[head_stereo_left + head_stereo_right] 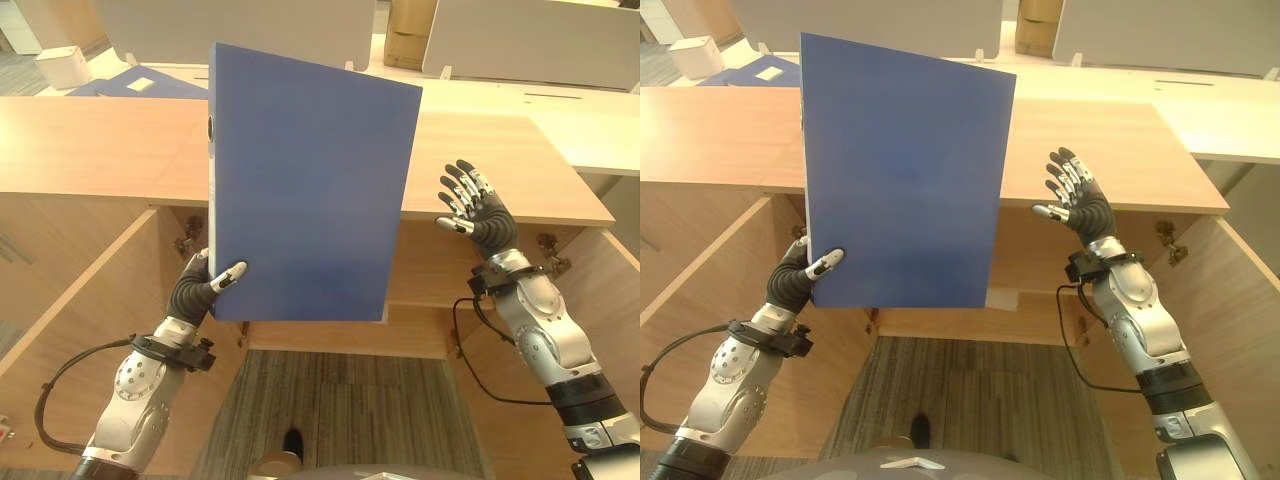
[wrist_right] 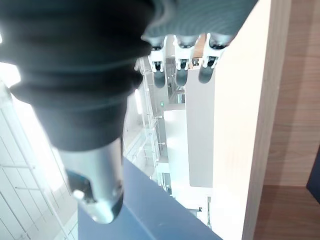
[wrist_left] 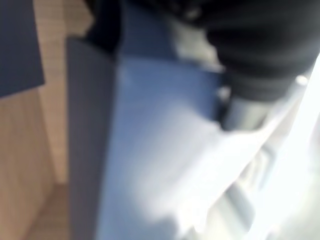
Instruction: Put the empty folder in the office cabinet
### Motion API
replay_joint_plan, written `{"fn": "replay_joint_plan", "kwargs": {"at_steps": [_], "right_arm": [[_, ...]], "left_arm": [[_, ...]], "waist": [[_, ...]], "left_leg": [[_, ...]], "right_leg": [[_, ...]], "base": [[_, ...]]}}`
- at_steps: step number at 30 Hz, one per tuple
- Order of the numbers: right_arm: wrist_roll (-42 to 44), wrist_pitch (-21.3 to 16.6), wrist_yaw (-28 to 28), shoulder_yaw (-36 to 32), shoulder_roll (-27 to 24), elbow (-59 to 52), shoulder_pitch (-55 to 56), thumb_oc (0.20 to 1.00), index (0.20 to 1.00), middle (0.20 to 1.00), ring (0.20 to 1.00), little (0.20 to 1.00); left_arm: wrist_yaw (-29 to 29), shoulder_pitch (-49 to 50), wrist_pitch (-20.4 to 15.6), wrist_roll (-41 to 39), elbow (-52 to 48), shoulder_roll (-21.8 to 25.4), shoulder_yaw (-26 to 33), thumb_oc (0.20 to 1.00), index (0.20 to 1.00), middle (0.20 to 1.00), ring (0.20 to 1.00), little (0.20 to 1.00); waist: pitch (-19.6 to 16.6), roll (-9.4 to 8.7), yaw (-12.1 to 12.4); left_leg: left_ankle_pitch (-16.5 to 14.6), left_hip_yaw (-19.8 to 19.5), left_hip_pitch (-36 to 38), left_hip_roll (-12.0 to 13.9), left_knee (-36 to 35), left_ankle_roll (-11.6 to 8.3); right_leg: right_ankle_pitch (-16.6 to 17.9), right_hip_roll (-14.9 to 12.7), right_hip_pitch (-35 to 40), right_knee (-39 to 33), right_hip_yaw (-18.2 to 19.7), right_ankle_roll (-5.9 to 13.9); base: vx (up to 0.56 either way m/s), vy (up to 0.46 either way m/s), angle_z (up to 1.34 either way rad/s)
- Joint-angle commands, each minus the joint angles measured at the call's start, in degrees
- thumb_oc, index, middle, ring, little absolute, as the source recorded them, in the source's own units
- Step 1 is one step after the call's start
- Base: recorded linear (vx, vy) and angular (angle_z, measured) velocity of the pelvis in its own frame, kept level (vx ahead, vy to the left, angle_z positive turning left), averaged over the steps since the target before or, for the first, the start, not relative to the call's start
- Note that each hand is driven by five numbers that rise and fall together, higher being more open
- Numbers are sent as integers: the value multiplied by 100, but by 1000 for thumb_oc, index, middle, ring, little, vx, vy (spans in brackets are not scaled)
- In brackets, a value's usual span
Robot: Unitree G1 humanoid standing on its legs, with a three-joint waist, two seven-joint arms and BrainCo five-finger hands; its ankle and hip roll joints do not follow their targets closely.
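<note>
A large blue folder (image 1: 305, 190) stands upright in the air in front of the open wooden cabinet (image 1: 430, 180). My left hand (image 1: 200, 285) pinches its lower left corner, thumb across the front face. The folder's cover (image 3: 150, 150) shows close up in the left wrist view. My right hand (image 1: 470, 205) is raised to the right of the folder, apart from it, fingers spread and straight, holding nothing. The same hand (image 2: 100, 165) shows in its wrist view with the folder's edge (image 2: 145, 210) beyond it.
The cabinet's doors (image 1: 70, 290) swing open to both sides, with a shelf (image 1: 420, 290) inside behind the folder. Another blue folder (image 1: 140, 82) and a white box (image 1: 65, 65) lie on the desk beyond. Grey carpet (image 1: 330, 400) lies below.
</note>
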Motion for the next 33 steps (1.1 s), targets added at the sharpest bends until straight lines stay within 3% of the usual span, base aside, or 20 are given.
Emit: {"fn": "replay_joint_plan", "kwargs": {"at_steps": [1,18,25,26,27,28,33], "right_arm": [[287,-51,-9,-91,-88,200,-580,1000,1000,1000,1000,1000],[539,534,-419,663,531,378,-1260,1000,1000,1000,1000,1000],[539,644,-557,978,831,420,-1445,1000,1000,1000,1000,1000],[503,645,-541,1010,867,454,-1475,454,454,454,454,454],[483,637,-550,1028,882,459,-1478,247,247,247,247,247],[390,614,-556,1092,932,500,-1496,200,200,200,200,200],[193,442,-601,1161,943,534,-1471,200,200,200,200,200]], "left_arm": [[-37,-706,-498,-44,160,246,-143,200,200,200,200,200],[91,-1249,-765,110,275,53,-718,200,200,200,200,200],[183,-1546,-627,152,285,-103,-1097,200,200,200,200,200],[211,-1569,-596,162,280,-118,-1135,200,200,200,200,200],[223,-1578,-601,170,294,-125,-1152,200,200,200,200,200],[267,-1597,-600,194,330,-156,-1215,200,200,200,200,200],[445,-1562,-694,248,395,-157,-1266,200,200,200,200,200]], "waist": [[-208,-1,97],[-226,-26,158],[-218,-30,138],[-213,-28,139],[-213,-28,136],[-214,-27,135],[-222,-23,134]], "left_leg": [[-1036,-106,456,-117,6,102],[-1043,-98,454,-151,6,126],[-1054,-77,476,-146,6,125],[-1054,-79,479,-146,6,125],[-1055,-75,481,-143,6,124],[-1055,-67,483,-138,6,120],[-1044,-47,485,-128,6,111]], "right_leg": [[-193,-107,-76,17,-48,168],[-164,-129,-87,17,-62,178],[-178,-123,-73,17,-46,172],[-180,-121,-70,17,-43,171],[-181,-121,-70,17,-43,170],[-185,-119,-66,17,-45,168],[-192,-116,-56,17,-53,162]], "base": [[0,0,0],[1,3,0],[0,0,0],[0,0,0],[0,0,0],[0,0,0],[0,0,0]]}}
